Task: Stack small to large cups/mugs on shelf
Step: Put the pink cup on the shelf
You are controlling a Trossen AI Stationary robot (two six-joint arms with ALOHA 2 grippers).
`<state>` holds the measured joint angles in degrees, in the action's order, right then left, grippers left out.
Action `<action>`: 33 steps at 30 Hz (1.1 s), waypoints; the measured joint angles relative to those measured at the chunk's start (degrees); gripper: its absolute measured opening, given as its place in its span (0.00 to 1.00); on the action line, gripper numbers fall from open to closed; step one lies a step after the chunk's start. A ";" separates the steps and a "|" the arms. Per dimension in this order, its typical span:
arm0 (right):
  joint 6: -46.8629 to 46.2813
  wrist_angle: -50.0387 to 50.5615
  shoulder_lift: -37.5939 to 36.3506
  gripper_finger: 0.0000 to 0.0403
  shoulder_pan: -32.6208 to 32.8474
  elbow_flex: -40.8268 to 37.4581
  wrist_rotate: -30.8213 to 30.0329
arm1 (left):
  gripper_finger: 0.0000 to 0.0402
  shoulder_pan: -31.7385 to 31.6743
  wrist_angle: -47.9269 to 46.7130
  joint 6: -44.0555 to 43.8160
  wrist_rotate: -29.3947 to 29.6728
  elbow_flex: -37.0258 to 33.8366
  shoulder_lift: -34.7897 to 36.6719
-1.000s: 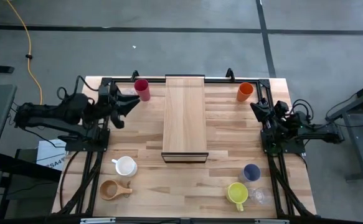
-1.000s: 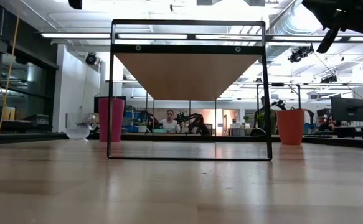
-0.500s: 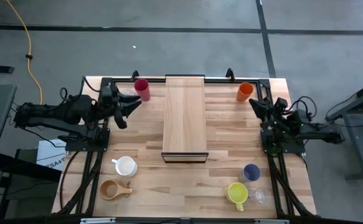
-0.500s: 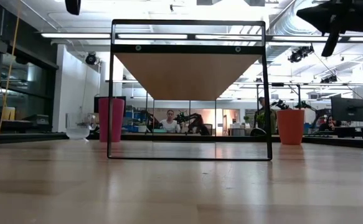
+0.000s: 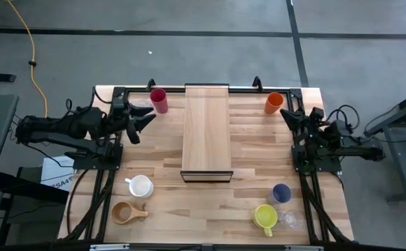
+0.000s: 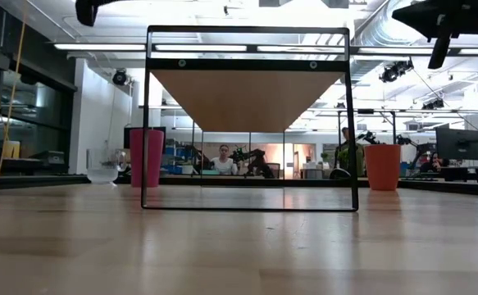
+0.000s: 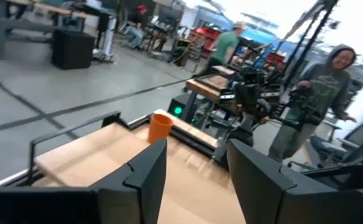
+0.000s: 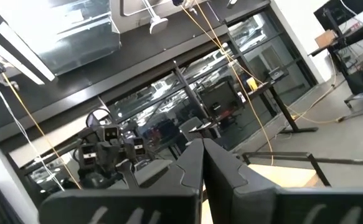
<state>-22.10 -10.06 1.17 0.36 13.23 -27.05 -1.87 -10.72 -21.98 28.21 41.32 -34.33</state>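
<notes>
The light-wood shelf (image 5: pixel 206 130) stands in the table's middle. A red tumbler (image 5: pixel 159 100) stands at the far left and an orange tumbler (image 5: pixel 274 102) at the far right. At the near left are a white mug (image 5: pixel 141 186) and a brown wooden cup (image 5: pixel 124 213). At the near right stand a lavender tumbler (image 5: pixel 280 193), a yellow mug (image 5: pixel 265 216) and a clear glass (image 5: pixel 288 221). My left gripper (image 5: pixel 147 120) hovers open just nearer than the red tumbler, holding nothing. My right gripper (image 5: pixel 286 117) hovers shut near the orange tumbler, also holding nothing.
The shelf rests on a thin black frame (image 6: pixel 249 119), with open space under its board. Black rails (image 5: pixel 108 174) run along the table's left and right edges by the arm bases. People and other machines show in the room beyond the table.
My right gripper has turned a little and now points slightly above level. My left gripper has tipped down toward level, and its tip now reaches lower into the low view. No cup has moved.
</notes>
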 joint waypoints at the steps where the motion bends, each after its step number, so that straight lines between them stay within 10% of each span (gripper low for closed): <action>1: -0.19 0.01 0.01 0.00 0.00 0.00 -0.15 | 0.40 0.00 -1.02 -0.80 0.37 0.00 -0.05; 12: -5.31 1.25 5.69 0.07 0.00 0.00 -0.78 | 0.40 -3.68 -5.58 -17.02 10.58 1.41 -6.69; 24: -6.38 1.24 12.13 0.23 0.00 0.00 -0.76 | 0.40 -37.53 -37.70 -24.99 -13.06 22.28 -34.24; 33: -7.60 1.21 12.13 0.23 0.00 0.00 1.14 | 0.40 -51.26 -43.24 -18.41 -20.30 31.93 -49.24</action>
<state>-29.69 -8.86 13.30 0.36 13.23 -25.90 -53.13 -53.96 -40.39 7.90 73.25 -83.56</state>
